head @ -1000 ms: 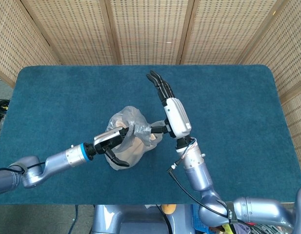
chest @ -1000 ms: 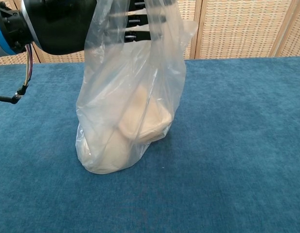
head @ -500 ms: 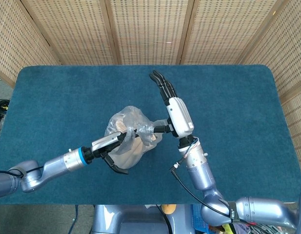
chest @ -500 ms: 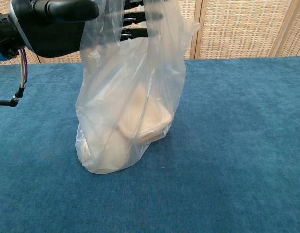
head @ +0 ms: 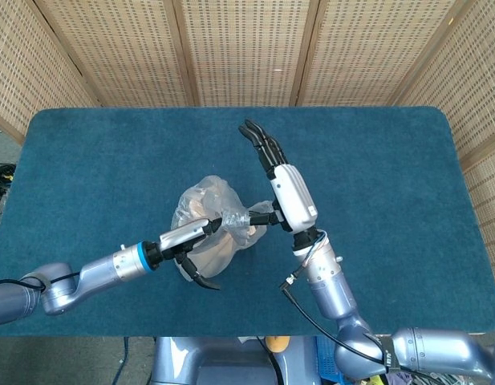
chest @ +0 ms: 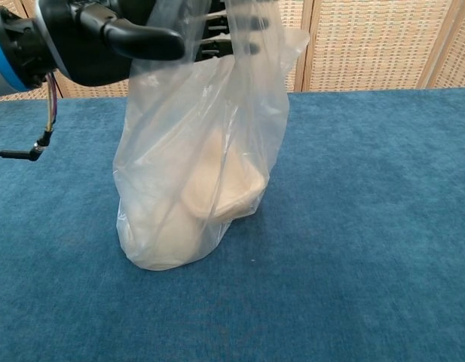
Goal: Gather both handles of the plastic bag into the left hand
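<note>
One clear plastic bag (chest: 194, 151) is standing on one blue carpeted tabletop (head: 375, 160). Two pale beige rounded containers are sitting inside the bag. Two robot hands are showing: one black left hand (head: 191, 241) and one white-backed right hand (head: 283, 188).

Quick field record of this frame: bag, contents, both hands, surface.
bag: clear plastic bag, upright on the table, top gathered
contents: pale tub-like items, kind unclear
left hand: left hand is open at the bag top from the left
right hand: right hand is open, thumb at the bag's right handle, other fingers stretched away
surface: blue table
</note>
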`<state>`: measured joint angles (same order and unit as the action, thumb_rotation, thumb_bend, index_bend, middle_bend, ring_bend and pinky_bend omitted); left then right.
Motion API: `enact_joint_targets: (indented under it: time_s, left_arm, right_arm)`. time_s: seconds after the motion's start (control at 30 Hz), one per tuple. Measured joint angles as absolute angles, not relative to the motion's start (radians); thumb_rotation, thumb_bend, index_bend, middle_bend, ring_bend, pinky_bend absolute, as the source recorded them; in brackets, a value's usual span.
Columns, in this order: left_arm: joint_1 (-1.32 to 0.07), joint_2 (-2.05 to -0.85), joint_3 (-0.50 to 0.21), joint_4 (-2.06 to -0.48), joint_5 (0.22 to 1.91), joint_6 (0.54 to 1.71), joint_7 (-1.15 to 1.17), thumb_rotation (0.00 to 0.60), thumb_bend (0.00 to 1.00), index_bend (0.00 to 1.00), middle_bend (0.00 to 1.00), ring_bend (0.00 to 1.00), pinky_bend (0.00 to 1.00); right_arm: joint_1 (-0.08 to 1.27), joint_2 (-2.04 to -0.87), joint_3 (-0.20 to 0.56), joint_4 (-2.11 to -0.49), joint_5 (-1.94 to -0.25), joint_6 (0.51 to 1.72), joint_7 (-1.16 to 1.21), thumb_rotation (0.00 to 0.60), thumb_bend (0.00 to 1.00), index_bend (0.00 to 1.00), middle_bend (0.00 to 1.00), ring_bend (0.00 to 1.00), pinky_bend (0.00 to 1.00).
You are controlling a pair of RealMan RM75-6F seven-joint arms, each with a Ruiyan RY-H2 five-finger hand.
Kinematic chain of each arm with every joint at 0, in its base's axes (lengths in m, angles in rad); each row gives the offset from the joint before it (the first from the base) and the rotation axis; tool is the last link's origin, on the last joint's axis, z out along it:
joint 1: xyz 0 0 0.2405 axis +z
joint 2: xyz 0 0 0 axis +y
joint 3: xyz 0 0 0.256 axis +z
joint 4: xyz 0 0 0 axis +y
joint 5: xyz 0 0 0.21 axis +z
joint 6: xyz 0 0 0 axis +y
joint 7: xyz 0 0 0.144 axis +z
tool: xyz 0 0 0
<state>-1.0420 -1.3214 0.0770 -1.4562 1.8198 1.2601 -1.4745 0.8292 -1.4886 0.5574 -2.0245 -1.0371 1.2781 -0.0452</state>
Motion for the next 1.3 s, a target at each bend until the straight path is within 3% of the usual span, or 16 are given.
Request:
enact_joint_targets:
  time_s: [0.63,1.3]
  left_arm:
    - [-1.071,-1.352,0.015,-1.52,1.748,1.173,-1.341,0.6,0.09,0.05,0.0,0.01,0.0]
    - [-1.082,-1.467,-0.053,-1.474,1.649,1.098,-1.29,0.6,0.09,0.08,0.0,0.02,0.0]
  right_arm:
    - [0.861,-1.503,0.565,-2.034,-1.012,1.281,-0.071,0.6,0.0,0.0,0.0,0.0,0.0]
    - [0.877,-1.504,0.552,-2.069,-1.034,1.264,-0.063,0.6,0.0,0.0,0.0,0.0,0.0]
